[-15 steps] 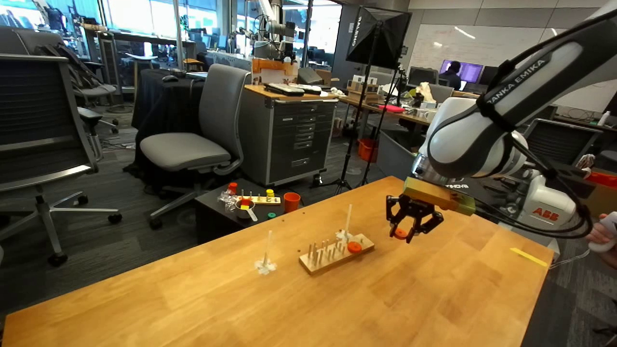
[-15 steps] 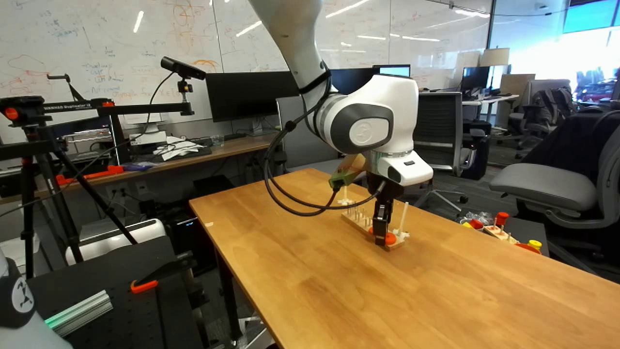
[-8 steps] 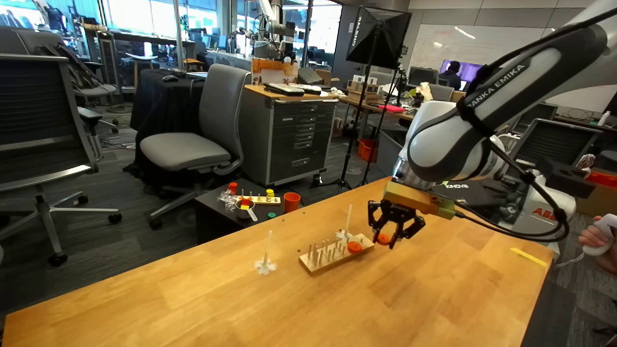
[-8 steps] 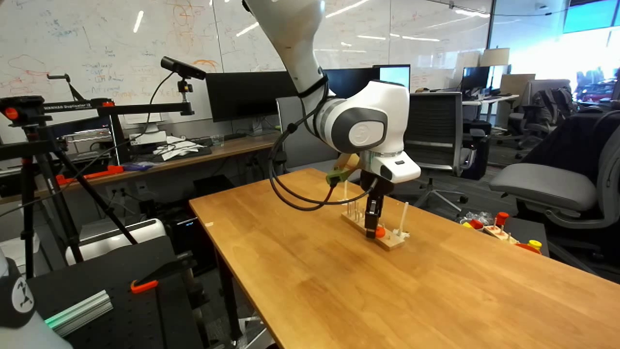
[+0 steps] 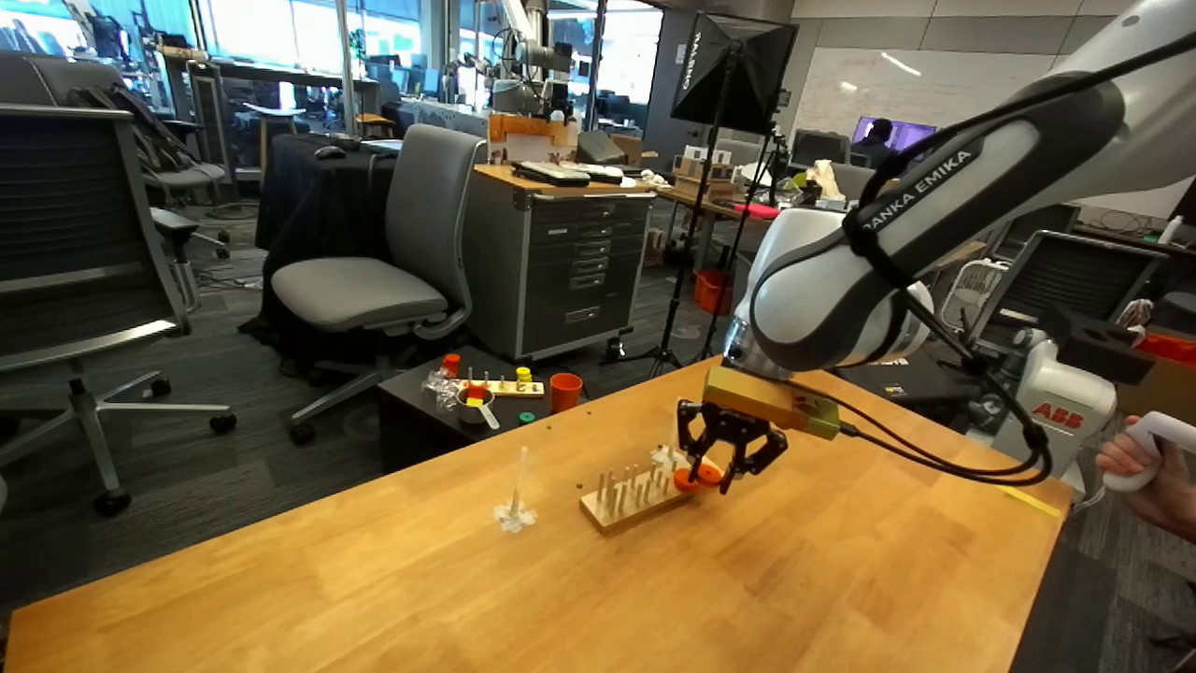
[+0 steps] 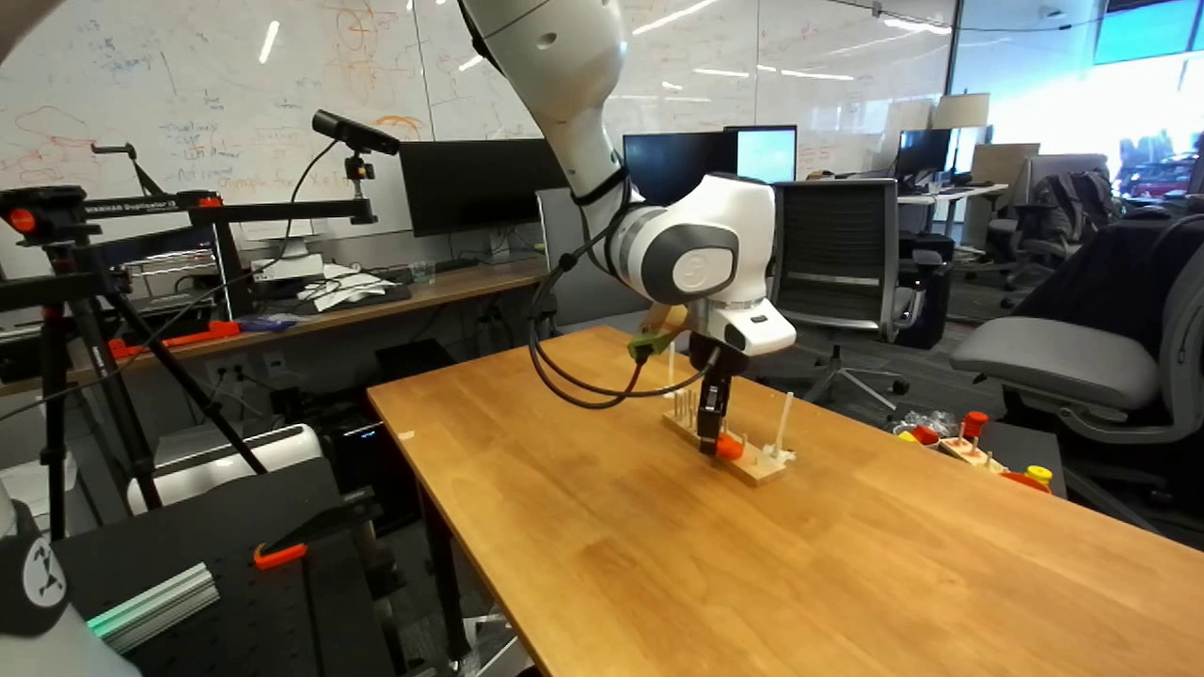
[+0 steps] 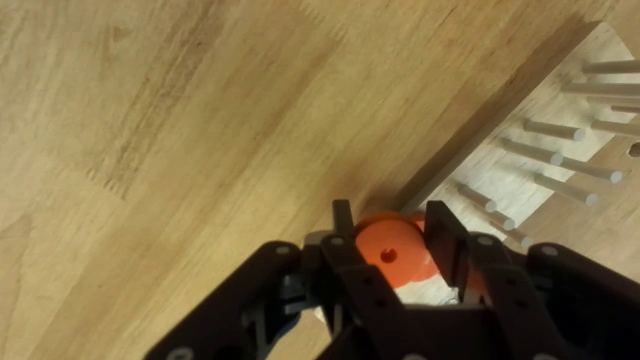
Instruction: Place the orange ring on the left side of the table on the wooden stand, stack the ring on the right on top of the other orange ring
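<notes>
My gripper (image 5: 710,479) is shut on an orange ring (image 7: 392,250), with one finger on each side of it. The pale wooden stand (image 5: 628,517) with several thin pegs lies on the table (image 5: 374,598). The other orange ring (image 5: 685,481) sits on the stand near its end without tall pegs. In the wrist view the held ring is partly over this lower ring (image 7: 424,272), which is mostly hidden. The held ring is just above the stand. In an exterior view the gripper (image 6: 710,449) is beside the orange rings, which overlap there and cannot be told apart.
Whitish upright sticks stand fixed to the table on either side of the stand: one (image 5: 519,481) and another (image 6: 784,423) close to its end. A dark side table with an orange cup (image 5: 565,393) is behind. A person's hand (image 5: 1135,463) holds a controller at the right.
In an exterior view my gripper has moved left and slightly down with the orange ring in it, from beside the stand to over its end. The stand and its ring have not moved.
</notes>
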You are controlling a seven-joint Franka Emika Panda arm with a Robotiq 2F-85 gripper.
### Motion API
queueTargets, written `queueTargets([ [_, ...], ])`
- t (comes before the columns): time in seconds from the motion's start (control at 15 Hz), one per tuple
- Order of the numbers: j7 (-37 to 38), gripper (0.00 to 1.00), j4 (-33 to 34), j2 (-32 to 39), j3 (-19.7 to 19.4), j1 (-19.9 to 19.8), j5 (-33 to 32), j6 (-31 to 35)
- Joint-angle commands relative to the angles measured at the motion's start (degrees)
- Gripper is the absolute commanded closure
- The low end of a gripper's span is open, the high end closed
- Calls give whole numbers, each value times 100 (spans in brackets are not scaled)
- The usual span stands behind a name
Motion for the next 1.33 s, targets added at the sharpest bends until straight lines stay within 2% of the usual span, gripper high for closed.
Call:
queueTargets([
  [0.0, 190, 84, 519, 263, 12, 32, -15, -237],
  [0.53, 307, 84, 990, 525, 19, 14, -19, -403],
  [1.27, 446, 84, 997, 548, -21, -61, -18, -500],
])
